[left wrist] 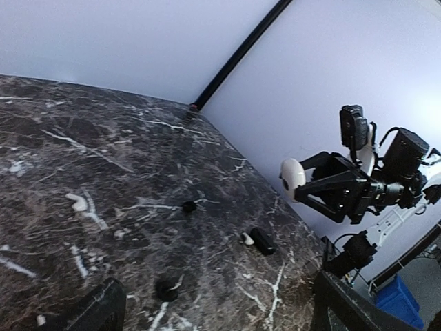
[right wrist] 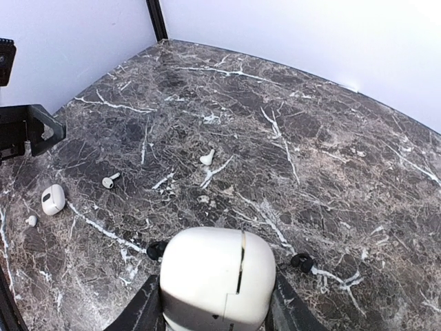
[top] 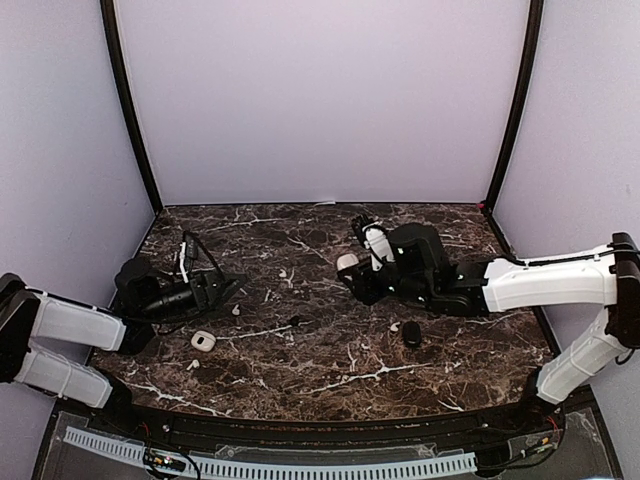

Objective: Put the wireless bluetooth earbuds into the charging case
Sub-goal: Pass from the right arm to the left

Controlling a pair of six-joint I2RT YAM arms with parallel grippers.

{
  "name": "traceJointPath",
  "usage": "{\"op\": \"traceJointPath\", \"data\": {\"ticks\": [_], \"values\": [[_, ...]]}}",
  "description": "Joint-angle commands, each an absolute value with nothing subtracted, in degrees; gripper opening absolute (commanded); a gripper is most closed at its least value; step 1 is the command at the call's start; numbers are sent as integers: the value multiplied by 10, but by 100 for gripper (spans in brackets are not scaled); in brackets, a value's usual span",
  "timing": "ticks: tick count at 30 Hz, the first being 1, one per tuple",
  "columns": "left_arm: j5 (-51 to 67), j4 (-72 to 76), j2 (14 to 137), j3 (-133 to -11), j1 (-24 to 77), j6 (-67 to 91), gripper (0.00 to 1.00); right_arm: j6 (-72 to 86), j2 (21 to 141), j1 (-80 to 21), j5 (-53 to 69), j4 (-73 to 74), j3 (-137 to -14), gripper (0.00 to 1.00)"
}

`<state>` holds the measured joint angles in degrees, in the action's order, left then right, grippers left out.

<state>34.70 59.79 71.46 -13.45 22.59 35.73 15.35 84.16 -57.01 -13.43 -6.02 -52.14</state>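
The right gripper (right wrist: 215,310) is clenched on a white charging case (right wrist: 217,272), held above the desk (right wrist: 331,138). The left gripper (left wrist: 220,314) is released and empty. White earbuds (right wrist: 207,158) lie loose on the desk, left of centre. Hazard: the smooth, rounded case may twist or slip between the jaws during insertion.

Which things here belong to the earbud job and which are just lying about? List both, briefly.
Job: white charging case, held in the right gripper; white earbuds; black earbuds; second white case; black case.
Lying about: nothing loose; only the marble table, corner posts and the open, empty left gripper.
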Motion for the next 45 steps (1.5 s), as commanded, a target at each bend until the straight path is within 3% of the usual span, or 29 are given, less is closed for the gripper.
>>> {"op": "traceJointPath", "data": {"ticks": [1,13,25,45], "values": [[333,602,744,-182,284,430,97,106,810,-573,-131,-178,-474,41],[406,716,872,-281,359,707,97,-39,762,-573,-11,-349,-380,43],[430,1031,1027,-334,413,976,99,-123,794,-573,122,-448,-380,47],[446,1050,1023,-375,431,979,98,-116,867,-573,206,-522,-404,48]]}}
